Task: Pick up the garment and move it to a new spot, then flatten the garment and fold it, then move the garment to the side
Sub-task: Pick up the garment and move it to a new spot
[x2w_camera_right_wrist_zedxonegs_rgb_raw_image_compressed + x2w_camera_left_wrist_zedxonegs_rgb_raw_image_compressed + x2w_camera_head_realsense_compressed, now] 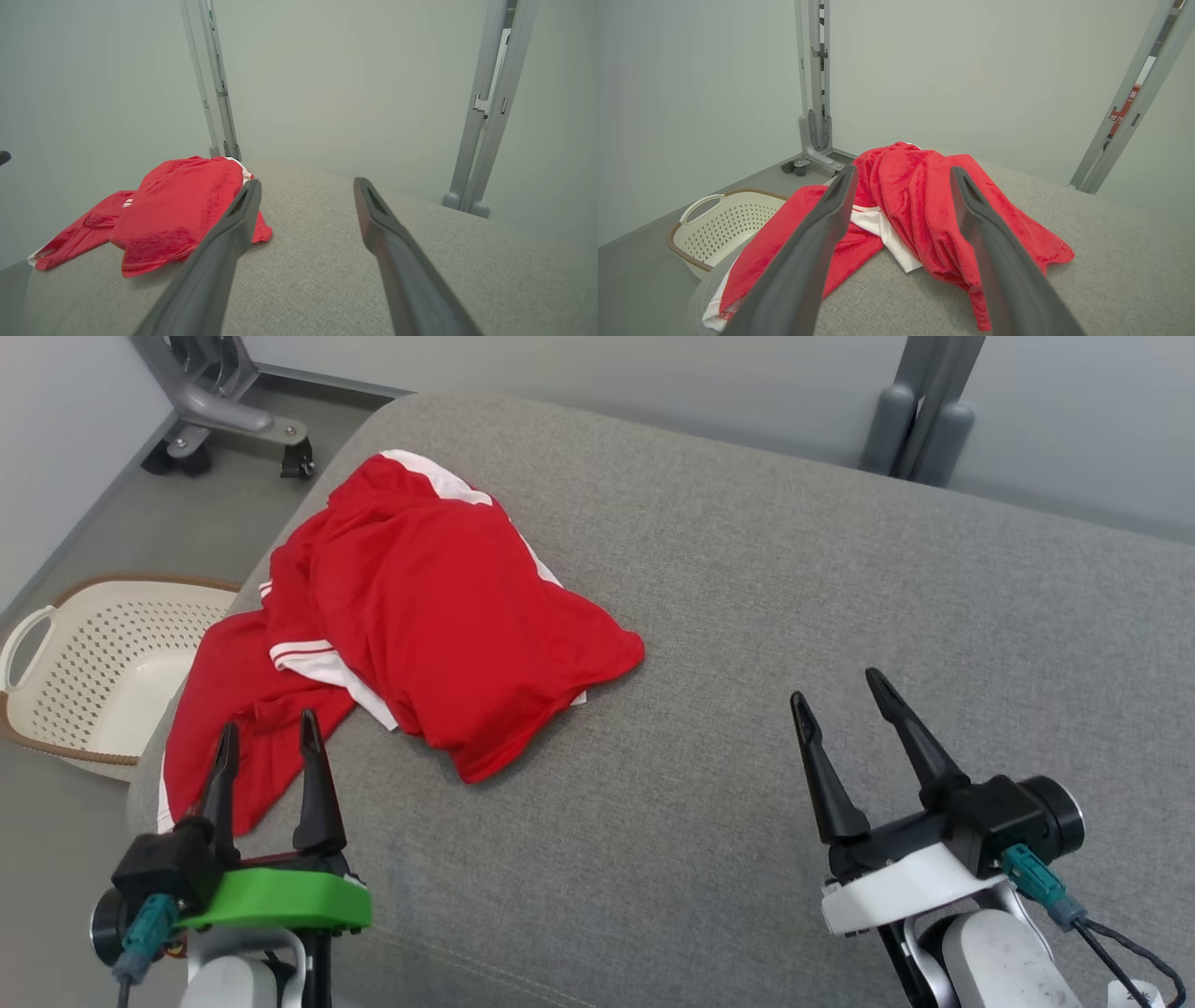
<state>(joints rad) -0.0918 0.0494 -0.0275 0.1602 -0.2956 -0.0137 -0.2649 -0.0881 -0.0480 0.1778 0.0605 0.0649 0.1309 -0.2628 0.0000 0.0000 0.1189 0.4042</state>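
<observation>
A crumpled red garment point(420, 607) with white trim lies on the left part of the grey cushioned surface point(747, 616); one end drapes over the left edge. My left gripper point(268, 730) stands open at the lower left, its fingertips over the garment's near-left flap, nothing between them. My right gripper point(838, 686) is open at the lower right above bare grey fabric, well right of the garment. In the left wrist view the garment point(920, 205) lies just beyond the open left gripper point(901, 175). The right wrist view has the garment point(182, 210) left of the open right gripper point(306, 183).
A cream perforated laundry basket point(103, 663) sits on the floor left of the surface, seen also as the basket point(724, 224) in the left wrist view. Grey metal stand legs point(224, 401) on castors stand at the back left, another post point(924, 411) at the back right.
</observation>
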